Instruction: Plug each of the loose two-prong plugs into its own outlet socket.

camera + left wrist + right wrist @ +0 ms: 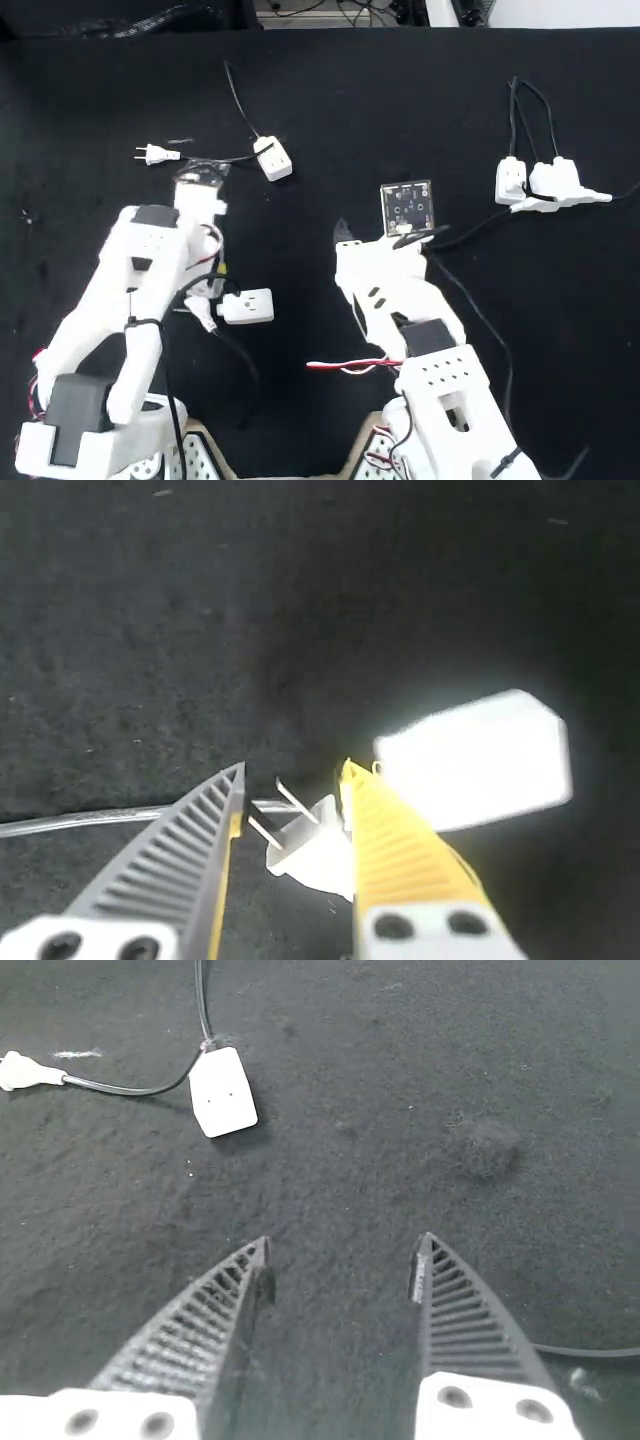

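Working down from the black desk [320, 60], I judge the job partly done. The right-hand cluster [555, 183] of white socket blocks seems to have plugs seated, though I cannot be sure from here. The other two sockets are empty. The far socket [272, 158] has its far plug [155, 154] lying loose near it. The near socket [247, 305] has nothing in its slots, and the near plug [310, 850] is just beside it. My left pincer [292, 770] straddles that plug at a narrow gap, one finger against its body and the other closed on it too, so clamped (prongs aimed away from the socket). My right pincer [345, 1240] hangs wide over bare desk, holding nothing.
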Robot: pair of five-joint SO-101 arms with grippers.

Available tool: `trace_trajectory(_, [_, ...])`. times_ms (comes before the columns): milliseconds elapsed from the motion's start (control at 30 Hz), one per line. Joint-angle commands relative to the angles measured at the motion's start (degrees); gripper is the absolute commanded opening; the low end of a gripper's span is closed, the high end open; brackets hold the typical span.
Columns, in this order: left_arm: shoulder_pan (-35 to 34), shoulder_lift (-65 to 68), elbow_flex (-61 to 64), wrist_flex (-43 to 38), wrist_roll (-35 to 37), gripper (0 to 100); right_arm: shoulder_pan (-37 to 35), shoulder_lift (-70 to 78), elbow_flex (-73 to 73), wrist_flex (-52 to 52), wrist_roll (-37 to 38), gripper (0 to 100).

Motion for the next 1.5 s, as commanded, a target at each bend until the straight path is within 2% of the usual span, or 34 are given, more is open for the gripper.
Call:
trace_trajectory(0, [-2.07, -2.11, 0.48, -1.49, -0.70, 3, 0.70, -1.71, -3.30, -1.85, -0.44, 22.2])
trace_trajectory(133, [-2.77, -1.93, 0.22, -2.11, -3.08, 3, 0.70, -1.71, -3.30, -1.85, -0.44, 22.2])
trace_trajectory(367, [-11.56, -1.41, 0.84, -8.35, -4.75, 3, 0.70, -1.71, -3.21, -1.85, -0.44, 22.2])
trace_trajectory(433, [-13.32, -1.41, 1.80, -8.62, -7.38, 3, -0.18, -1.71, -3.21, -1.85, -0.44, 22.2])
trace_trajectory(567, [-14.73, -1.76, 2.33, -8.44, -8.35, 5, -4.04, -1.71, -2.77, -1.49, -0.26, 22.2])
trace_trajectory(767, [-14.73, -2.02, 2.51, -8.53, -8.35, 19, -10.11, -1.71, -1.98, -1.41, 7.30, 22.2])
trace_trajectory(900, [-14.81, -2.11, 0.75, -8.35, -8.26, 19, -16.26, -1.63, -1.36, -1.41, 12.13, 22.2])
trace_trajectory(1033, [-16.13, -2.11, 0.40, -8.26, -8.26, 19, -20.31, -1.71, -0.75, -1.41, 12.92, 22.2])
trace_trajectory(1300, [-29.58, -2.11, 1.10, -8.35, -8.44, 19, -29.45, -1.36, -0.48, -1.32, 12.57, 22.2])
trace_trajectory(1467, [-30.81, -2.11, 3.82, -8.44, -8.35, 19, -31.21, -1.36, -0.48, -1.32, 12.66, 22.2])
